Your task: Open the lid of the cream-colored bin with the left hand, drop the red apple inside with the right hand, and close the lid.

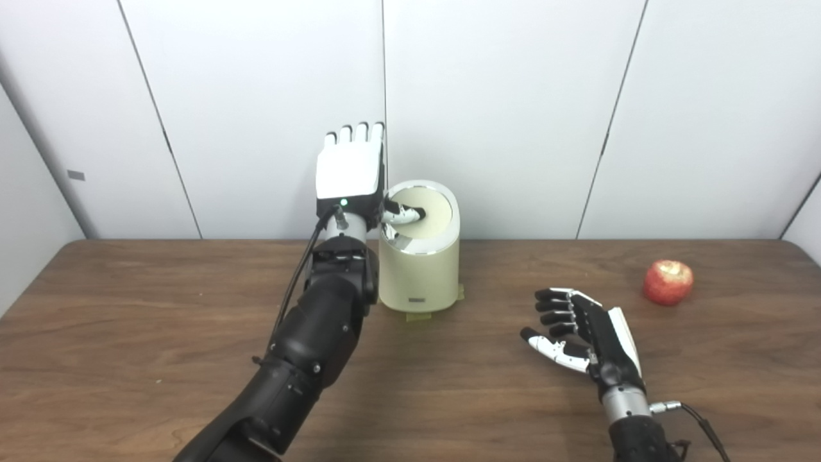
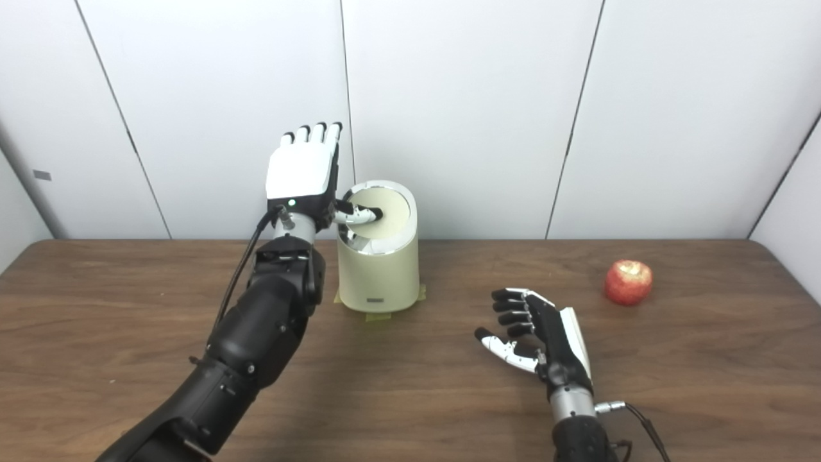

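The cream-colored bin (image 1: 420, 276) stands upright at the back middle of the wooden table (image 1: 128, 333). Its round lid (image 1: 433, 215) looks tilted, with a shiny rim showing at the front left. My left hand (image 1: 350, 170) is raised just left of the bin, open, its fingers pointing forward and slightly up. Its thumb (image 1: 401, 213) reaches over the rim and rests on the lid. The red apple (image 1: 668, 282) lies alone at the right. My right hand (image 1: 580, 330) hovers low over the table, left of and nearer than the apple, open with loosely curled fingers, holding nothing.
Yellowish tape (image 1: 417, 316) sticks out under the bin's base. White wall panels (image 1: 513, 96) rise right behind the table's far edge. A cable (image 1: 702, 423) trails from the right wrist.
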### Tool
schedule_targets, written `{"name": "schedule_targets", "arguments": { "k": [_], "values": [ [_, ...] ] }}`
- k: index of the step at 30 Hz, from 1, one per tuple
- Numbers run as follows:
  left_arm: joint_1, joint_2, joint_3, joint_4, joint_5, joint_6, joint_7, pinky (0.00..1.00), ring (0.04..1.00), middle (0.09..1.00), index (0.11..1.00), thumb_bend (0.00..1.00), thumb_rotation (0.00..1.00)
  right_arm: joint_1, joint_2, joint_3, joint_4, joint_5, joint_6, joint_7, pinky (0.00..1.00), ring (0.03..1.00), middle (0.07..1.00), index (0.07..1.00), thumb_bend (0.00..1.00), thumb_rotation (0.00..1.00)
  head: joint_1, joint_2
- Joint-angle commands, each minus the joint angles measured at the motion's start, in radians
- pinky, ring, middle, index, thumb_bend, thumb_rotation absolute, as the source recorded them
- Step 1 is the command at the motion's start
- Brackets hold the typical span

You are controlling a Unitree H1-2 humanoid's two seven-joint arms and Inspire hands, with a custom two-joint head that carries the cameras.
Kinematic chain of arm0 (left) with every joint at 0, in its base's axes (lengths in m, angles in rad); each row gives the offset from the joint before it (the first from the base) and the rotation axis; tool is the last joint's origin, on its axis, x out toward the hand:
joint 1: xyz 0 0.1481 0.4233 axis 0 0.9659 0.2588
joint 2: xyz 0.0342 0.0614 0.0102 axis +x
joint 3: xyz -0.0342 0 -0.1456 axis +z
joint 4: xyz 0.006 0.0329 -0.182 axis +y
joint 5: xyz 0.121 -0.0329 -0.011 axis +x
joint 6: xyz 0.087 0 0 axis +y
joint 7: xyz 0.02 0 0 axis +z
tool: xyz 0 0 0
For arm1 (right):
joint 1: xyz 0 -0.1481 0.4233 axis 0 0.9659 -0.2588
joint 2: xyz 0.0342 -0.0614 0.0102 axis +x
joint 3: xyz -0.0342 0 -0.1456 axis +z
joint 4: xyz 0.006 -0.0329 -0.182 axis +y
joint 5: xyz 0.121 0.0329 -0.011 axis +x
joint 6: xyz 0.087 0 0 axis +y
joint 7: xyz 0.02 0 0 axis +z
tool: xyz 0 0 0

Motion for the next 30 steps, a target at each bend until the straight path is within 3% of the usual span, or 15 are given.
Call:
{"name": "schedule_targets", "arguments": {
  "k": [1,2,3,4,5,7,16,23,27,30],
  "values": [
    [0.012,0.004,0.016,0.024,-0.019,0.011,0.006,1.00,1.000,1.000,1.000,0.77,0.29,-0.011,0.003,0.006,-0.016,-0.002,0.017,0.015,0.55,0.633,0.657,0.648,0.32,0.06,-0.001,0.002],
    [0.013,0.002,0.021,0.025,-0.026,0.011,0.017,1.00,1.000,1.000,1.000,0.73,0.42,-0.011,0.004,0.005,-0.017,-0.001,0.021,0.015,0.56,0.636,0.658,0.648,0.32,0.06,-0.001,0.002],
    [0.018,0.000,0.024,0.014,-0.045,0.010,0.045,1.00,1.000,1.000,1.000,0.71,0.50,-0.012,0.003,0.005,-0.017,-0.001,0.024,0.015,0.56,0.637,0.659,0.648,0.32,0.06,0.000,0.003],
    [0.025,-0.002,0.027,-0.002,-0.069,0.002,0.077,1.00,1.000,1.000,1.000,0.65,0.75,-0.013,0.000,0.006,-0.015,0.001,0.020,0.018,0.57,0.645,0.665,0.649,0.32,0.07,0.001,0.002],
    [0.029,-0.003,0.027,-0.013,-0.089,-0.003,0.101,1.00,1.000,1.000,1.000,0.62,0.87,-0.013,-0.001,0.007,-0.013,0.003,0.016,0.019,0.57,0.648,0.667,0.650,0.32,0.06,0.001,0.002],
    [0.047,-0.010,0.037,-0.060,-0.146,-0.022,0.138,1.00,1.000,1.000,1.000,0.60,0.97,-0.015,-0.003,0.005,-0.007,0.010,0.013,0.024,0.58,0.654,0.673,0.654,0.31,0.05,0.003,0.000],
    [0.133,-0.053,0.114,-0.234,-0.437,-0.149,0.199,1.00,1.000,1.000,1.000,0.60,1.00,-0.024,-0.008,0.018,0.010,-0.009,0.021,0.019,0.55,0.643,0.663,0.645,0.32,0.02,0.001,-0.012],
    [0.228,-0.019,0.127,-0.360,-0.538,-0.185,0.161,1.00,1.000,1.000,1.000,0.61,1.00,-0.026,-0.007,0.011,0.010,0.014,0.022,0.028,0.59,0.668,0.683,0.652,0.32,0.07,0.007,-0.015],
    [0.299,0.007,0.148,-0.412,-0.629,-0.246,0.148,0.99,1.000,1.000,1.000,0.59,1.00,-0.021,-0.012,0.016,0.009,0.005,-0.010,0.021,0.59,0.659,0.676,0.653,0.31,0.01,0.009,-0.018],
    [0.360,0.019,0.185,-0.445,-0.744,-0.319,0.128,1.00,1.000,1.000,0.998,0.51,1.00,-0.020,-0.017,0.028,0.002,-0.025,-0.009,0.015,0.57,0.650,0.675,0.662,0.30,0.05,0.012,-0.018]
  ]
}}
